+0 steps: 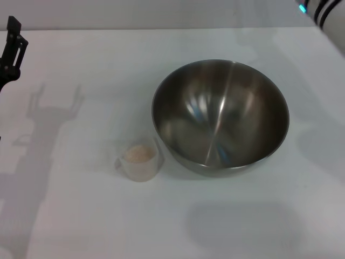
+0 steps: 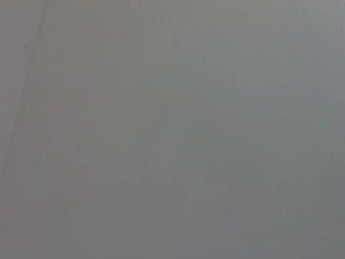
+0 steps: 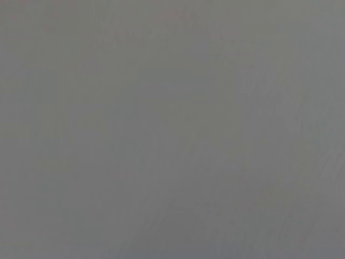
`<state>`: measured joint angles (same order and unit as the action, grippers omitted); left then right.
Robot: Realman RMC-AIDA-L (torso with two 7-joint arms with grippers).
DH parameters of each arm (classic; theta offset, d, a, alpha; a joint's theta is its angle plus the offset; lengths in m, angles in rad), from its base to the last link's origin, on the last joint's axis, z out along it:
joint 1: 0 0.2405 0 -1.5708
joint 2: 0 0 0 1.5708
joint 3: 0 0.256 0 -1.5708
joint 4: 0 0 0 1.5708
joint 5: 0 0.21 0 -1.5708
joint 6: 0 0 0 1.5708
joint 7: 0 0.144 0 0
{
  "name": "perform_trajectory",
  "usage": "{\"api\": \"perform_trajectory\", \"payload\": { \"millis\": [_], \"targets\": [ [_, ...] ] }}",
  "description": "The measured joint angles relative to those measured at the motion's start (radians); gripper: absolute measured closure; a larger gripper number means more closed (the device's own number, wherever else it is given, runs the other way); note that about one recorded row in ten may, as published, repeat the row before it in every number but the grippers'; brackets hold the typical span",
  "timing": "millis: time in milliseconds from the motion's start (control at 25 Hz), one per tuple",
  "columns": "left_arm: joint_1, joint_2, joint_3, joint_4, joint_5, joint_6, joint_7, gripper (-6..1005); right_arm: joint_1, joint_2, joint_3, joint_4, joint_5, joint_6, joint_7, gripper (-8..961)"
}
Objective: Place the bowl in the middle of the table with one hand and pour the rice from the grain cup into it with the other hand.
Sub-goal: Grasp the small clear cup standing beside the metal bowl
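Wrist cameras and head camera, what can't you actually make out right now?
- Both wrist views: flat grey only, with no bowl, cup or fingers showing.
- Left gripper, head view: cut off by the left edge, so its fingers can't be judged.
- Right arm: only a corner shows at the top right edge; its gripper is out of frame.
- Rice in the grain cup: single grains too small.

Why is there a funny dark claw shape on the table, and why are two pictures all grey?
Head view: the claw shape is a shadow on the table, beside the left gripper at the edge; the bowl shows bright glare streaks. Both wrist views: only flat grey, nothing recognisable.
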<state>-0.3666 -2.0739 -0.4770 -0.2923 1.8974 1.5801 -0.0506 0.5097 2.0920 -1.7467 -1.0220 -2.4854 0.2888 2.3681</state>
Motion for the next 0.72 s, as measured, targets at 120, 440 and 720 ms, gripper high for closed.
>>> {"api": "perform_trajectory", "payload": {
  "millis": [120, 440, 720],
  "targets": [
    [0.001, 0.0, 0.0, 0.0, 0.0, 0.001, 0.0, 226, -0.003, -0.002, -0.133, 0.136, 0.011, 0.334, 0.069, 544],
    [0.017, 0.0, 0.015, -0.002, 0.002, 0.027, 0.0, 229, -0.057, 0.001, -0.236, 0.392, 0.035, 0.812, 0.412, 545],
    [0.053, 0.0, 0.098, 0.005, 0.002, 0.059, 0.001, 231, -0.138, 0.0, -0.237, 0.555, 0.052, 0.982, 0.569, 545]
  ]
}}
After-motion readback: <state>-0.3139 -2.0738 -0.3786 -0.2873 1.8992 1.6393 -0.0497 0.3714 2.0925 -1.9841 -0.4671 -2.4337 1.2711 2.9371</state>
